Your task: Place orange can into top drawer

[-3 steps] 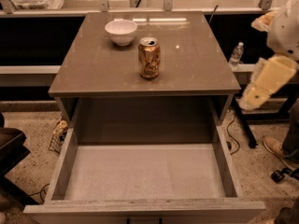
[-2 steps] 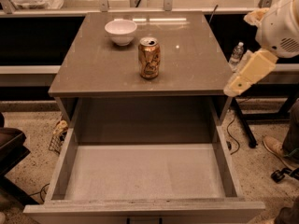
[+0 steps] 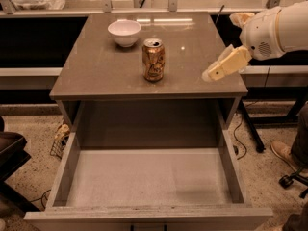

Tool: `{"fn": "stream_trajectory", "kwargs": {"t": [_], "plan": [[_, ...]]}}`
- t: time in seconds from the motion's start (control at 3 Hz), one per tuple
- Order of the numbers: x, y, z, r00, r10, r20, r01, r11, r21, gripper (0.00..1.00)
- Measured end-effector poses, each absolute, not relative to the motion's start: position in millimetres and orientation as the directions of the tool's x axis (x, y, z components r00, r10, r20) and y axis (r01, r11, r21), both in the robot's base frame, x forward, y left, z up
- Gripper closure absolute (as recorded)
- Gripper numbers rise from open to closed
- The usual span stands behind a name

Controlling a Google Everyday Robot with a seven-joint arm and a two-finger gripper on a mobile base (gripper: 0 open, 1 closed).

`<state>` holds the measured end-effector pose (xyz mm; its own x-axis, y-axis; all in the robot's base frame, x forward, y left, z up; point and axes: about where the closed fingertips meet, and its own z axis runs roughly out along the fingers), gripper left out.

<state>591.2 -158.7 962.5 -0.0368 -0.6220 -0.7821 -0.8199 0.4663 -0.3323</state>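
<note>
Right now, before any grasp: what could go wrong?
The gripper sits over the right edge of the countertop, apart from the upright orange can; a sideways approach might tip it or shove it toward the white bowl.
The top drawer lies well below the countertop; an early release could topple the can.

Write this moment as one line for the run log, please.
tool: above countertop right edge, holding nothing | orange can: upright on countertop, apart from tool | top drawer: pulled open, can not inside | white bowl: behind can
</note>
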Motion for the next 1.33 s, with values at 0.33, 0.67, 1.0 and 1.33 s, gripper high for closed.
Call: {"fn": "stream_trajectory", "kwargs": {"t": [0.33,0.67,1.0,1.33], "plan": [[591.1,-158.7,962.6,-0.037,-0.623,-0.781,-0.82,0.466,-0.333,0.0],[608.4,-144.0,943.7,-0.025,-0.566,-0.824,-0.835,0.465,-0.295,0.0],[635.7,-124.1,922.9,-0.004,-0.485,-0.874,-0.851,0.46,-0.252,0.0],[657.2,-106.7,910.0,0.006,-0.413,-0.911,-0.868,0.45,-0.21,0.0]]}}
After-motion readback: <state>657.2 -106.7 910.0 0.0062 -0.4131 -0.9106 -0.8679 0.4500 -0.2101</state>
